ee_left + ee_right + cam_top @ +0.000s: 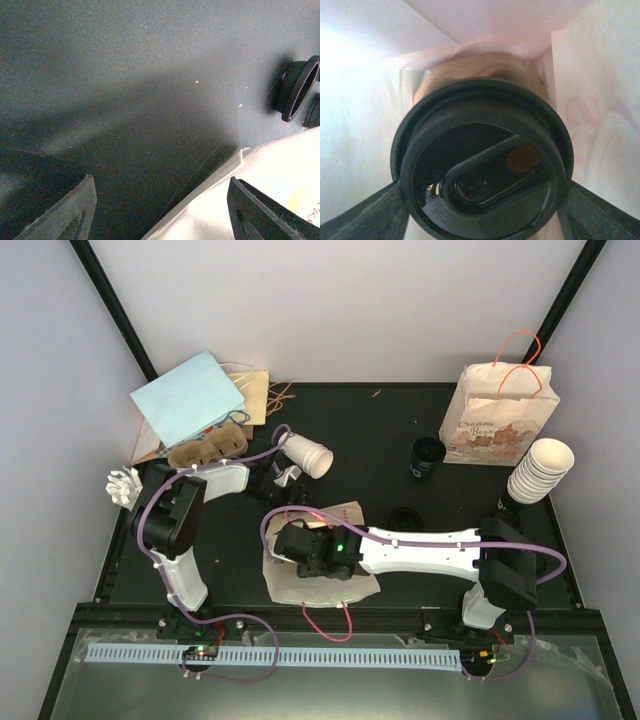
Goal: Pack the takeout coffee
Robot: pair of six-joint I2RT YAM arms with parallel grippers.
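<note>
The right gripper (pixel 482 202) reaches inside the upright white paper bag (pixel 300 590), arm stretched low across the black table (pixel 125 75). Its widely spread fingers clasp the black-lidded black paper coffee cup (pixel 482 150). The left gripper (pixel 160 200) hangs beside the bag's edge, jaws wide and empty.

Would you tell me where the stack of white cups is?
In the top view, the stack of white cups stands on the right, beside the printed paper bag.

Black lid (pixel 485 175), black cup (pixel 480 67), white bag (pixel 365 125), black table (pixel 125 60).
</note>
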